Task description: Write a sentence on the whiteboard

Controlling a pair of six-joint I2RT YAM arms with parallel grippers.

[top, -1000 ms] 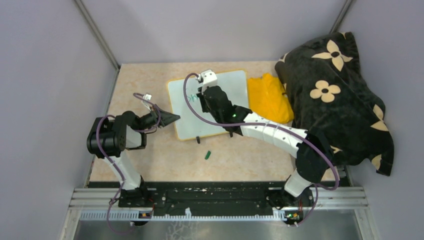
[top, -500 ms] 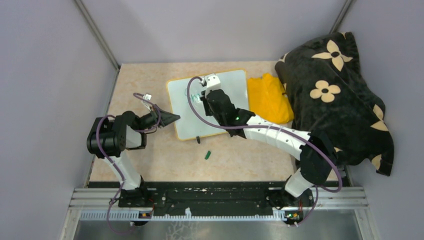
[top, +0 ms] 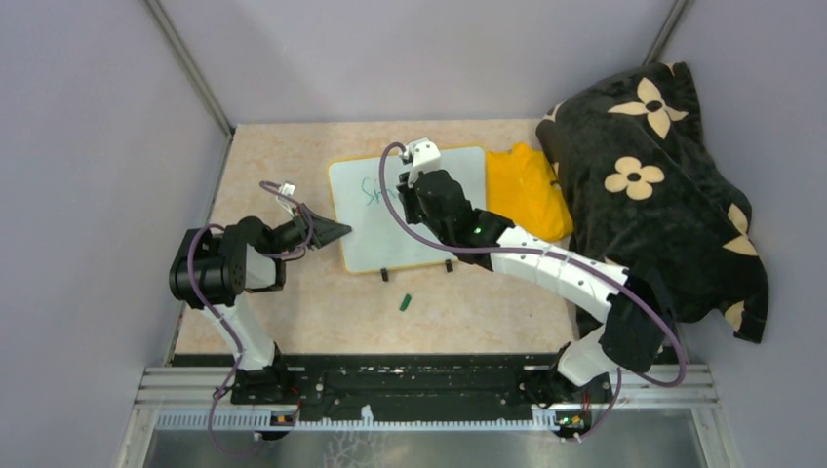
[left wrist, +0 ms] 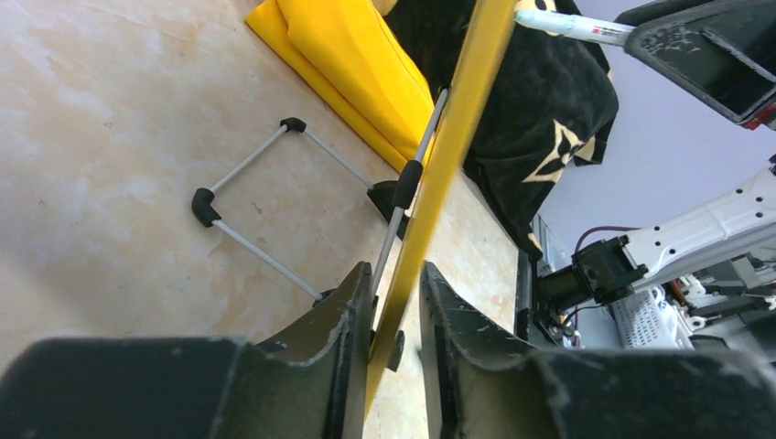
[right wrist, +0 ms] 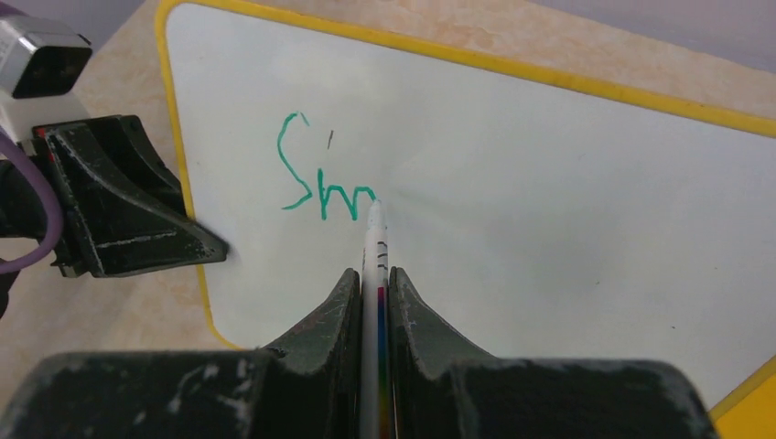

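At the left side, the left claw (left wrist: 393, 274) has the yellow edge of the small glossy whiteboard with rounded corners (top: 371, 239) between its two fingers. The gap is narrow, but I cannot tell if the fingers really press on the frame or only stand around it. The board stands tilted above the table on a thin metal stand and reaches away from this claw to the right.

On the board, just in front of the right claw (right wrist: 373, 279), there is thin green handwritten lettering (right wrist: 320, 178), so far only "Sm". This claw is closed tight on a slim white marker with a coloured band (right wrist: 377, 247), and the tip touches the board at the end of the "m". To the right of this claw, beside the board, lies a plain yellow folded cloth (top: 522, 190).

I judge that the writing is at its beginning, in the first word. The next move asks for a light, even pressure and a small stroke to the right for the next letter, while the board does not slide.
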